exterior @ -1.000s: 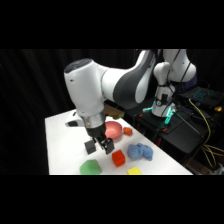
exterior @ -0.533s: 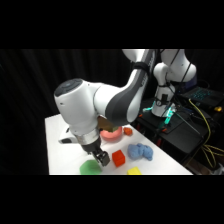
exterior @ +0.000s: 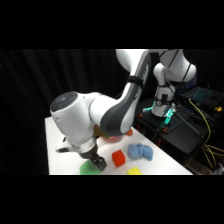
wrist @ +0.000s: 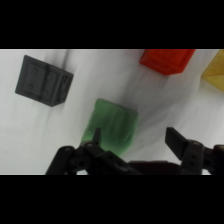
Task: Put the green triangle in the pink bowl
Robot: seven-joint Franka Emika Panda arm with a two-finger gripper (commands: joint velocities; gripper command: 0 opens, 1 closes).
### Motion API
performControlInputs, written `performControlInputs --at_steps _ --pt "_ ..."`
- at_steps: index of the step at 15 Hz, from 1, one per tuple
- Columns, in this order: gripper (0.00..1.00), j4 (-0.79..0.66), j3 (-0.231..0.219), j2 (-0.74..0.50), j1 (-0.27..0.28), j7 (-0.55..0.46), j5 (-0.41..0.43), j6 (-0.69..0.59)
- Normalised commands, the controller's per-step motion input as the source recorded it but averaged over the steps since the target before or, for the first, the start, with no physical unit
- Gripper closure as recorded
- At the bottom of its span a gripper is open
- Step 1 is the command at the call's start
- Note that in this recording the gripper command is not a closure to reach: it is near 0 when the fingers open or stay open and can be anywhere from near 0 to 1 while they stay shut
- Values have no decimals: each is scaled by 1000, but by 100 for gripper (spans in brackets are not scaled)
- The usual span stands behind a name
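Note:
The green triangle (wrist: 112,125) lies flat on the white table, just under my gripper (wrist: 136,140). The jaws stand open with nothing held; the left fingertip (wrist: 95,136) overlaps the block's edge in the wrist view and the right one (wrist: 176,140) is off to its side. In the side view the gripper (exterior: 95,162) hangs low at the table's front, with the green triangle (exterior: 86,168) partly hidden behind it. Only a reddish sliver of the pink bowl (exterior: 125,133) peeks out from behind the arm.
An orange-red cube (exterior: 118,158) (wrist: 165,59), a blue lump (exterior: 141,151) and a yellow block (exterior: 134,171) (wrist: 216,75) lie right of the gripper. A black block (wrist: 42,81) sits beyond the green one. The table's front edge (exterior: 65,172) is close.
The arm has swung toward the table's front left and come down, bringing the gripper from near the bowl to just over the green triangle.

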Motion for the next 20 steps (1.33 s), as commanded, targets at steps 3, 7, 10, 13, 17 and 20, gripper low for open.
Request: performControlInputs --at_steps 3,7,10,13,17,20 --pt "0 327 -48 208 1 -164 -125 -80" --pt "0 325 -60 139 13 33 -45 -58" --pt "0 334 -47 151 39 143 7 -49" --pt "0 284 -38 168 54 167 53 -30" --pt "0 186 -46 138 59 128 58 -6" --pt "0 136 -52 91 47 56 51 6"
